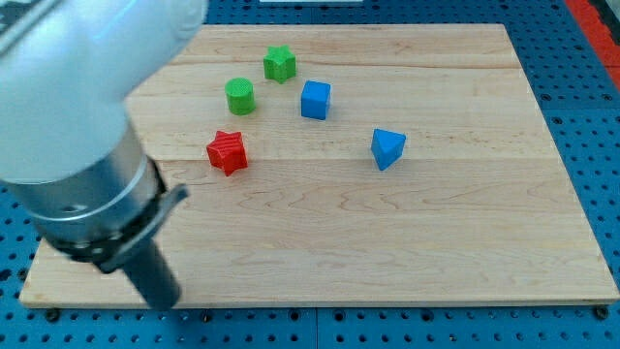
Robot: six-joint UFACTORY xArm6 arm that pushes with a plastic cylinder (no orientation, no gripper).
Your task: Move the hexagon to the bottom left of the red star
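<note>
The red star (228, 152) lies left of the board's middle. The green hexagon (240, 96), rounded from this angle, sits just above it toward the view's top. My arm fills the view's left side. Its dark rod slants down to my tip (168, 301) near the board's bottom-left edge. The tip is well below and left of the red star and touches no block.
A green star (279, 64) lies up and right of the hexagon. A blue cube (315, 100) is right of the hexagon. A blue wedge-like block (387, 148) lies right of centre. The wooden board (436, 252) rests on a blue perforated table.
</note>
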